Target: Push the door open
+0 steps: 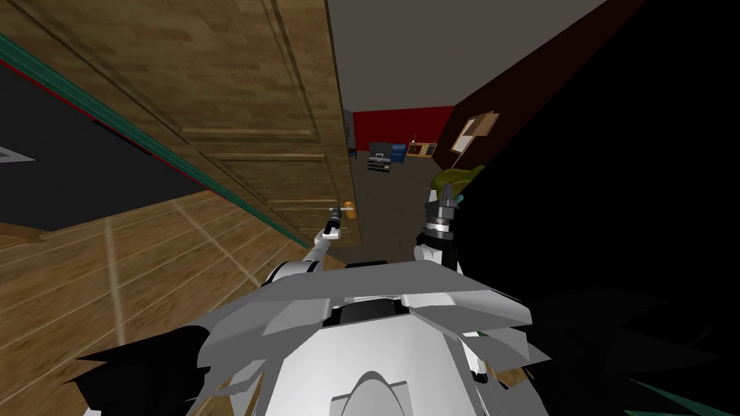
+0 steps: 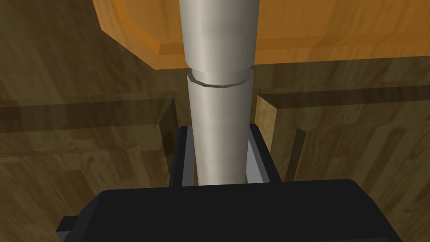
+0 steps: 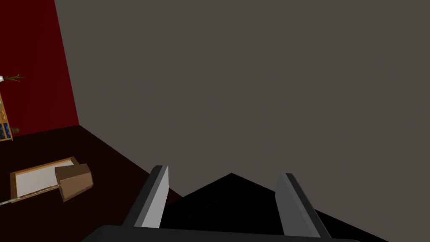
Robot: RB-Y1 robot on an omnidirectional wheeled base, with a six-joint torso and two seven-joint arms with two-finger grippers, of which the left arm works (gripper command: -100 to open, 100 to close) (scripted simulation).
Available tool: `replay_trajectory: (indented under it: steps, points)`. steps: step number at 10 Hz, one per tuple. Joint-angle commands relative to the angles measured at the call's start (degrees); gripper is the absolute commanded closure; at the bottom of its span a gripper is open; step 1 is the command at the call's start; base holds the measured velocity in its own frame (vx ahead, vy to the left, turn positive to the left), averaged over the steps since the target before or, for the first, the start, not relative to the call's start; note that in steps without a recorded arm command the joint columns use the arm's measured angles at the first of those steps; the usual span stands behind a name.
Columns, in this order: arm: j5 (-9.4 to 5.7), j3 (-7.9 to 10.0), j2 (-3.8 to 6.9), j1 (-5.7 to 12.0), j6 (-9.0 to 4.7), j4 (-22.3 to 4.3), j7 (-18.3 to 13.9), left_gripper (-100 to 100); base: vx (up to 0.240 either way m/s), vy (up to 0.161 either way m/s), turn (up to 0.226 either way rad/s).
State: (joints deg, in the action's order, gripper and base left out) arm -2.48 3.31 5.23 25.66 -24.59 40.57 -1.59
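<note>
The brown panelled wooden door [image 1: 253, 108] stands ahead on my left, with its free edge toward the gap in front of me. A grey cylindrical handle [image 2: 220, 105] juts from an orange plate [image 2: 336, 29] on the door. My left gripper [image 2: 220, 128] is shut on this handle, a finger [image 2: 182, 151] pressed against each side. In the head view the left gripper [image 1: 335, 211] sits at the orange plate [image 1: 349, 210]. My right gripper [image 1: 449, 193] is raised beside the gap, away from the door, and is open [image 3: 222, 172] and empty.
Past the door's edge lies a room with a red far wall [image 1: 401, 126], a dark floor and low furniture [image 1: 386, 154]. A framed picture [image 1: 473, 130] hangs on the dark wall to the right. A black area [image 1: 614, 180] spreads on the right. Wood flooring [image 1: 108, 274] runs to my left.
</note>
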Motion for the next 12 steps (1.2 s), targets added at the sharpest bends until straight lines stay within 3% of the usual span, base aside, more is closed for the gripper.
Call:
replay_trajectory:
  steps: [1, 6, 8, 12]
  points:
    - [-0.28, 0.98, 0.08, 0.23, -0.4, -0.29, 0.36, 100, 0.141, -0.134, 0.084]
    - [-0.96, 3.22, -0.2, 0.16, -0.28, -0.33, 1.02, 100, 0.132, -0.118, 0.066]
    - [-0.79, 4.05, 0.59, 0.18, -0.49, -0.79, 0.91, 100, 0.077, -0.027, 0.058]
    - [-0.24, 5.44, 0.76, 0.22, -0.55, -0.95, 0.86, 100, 0.166, -0.061, 0.069]
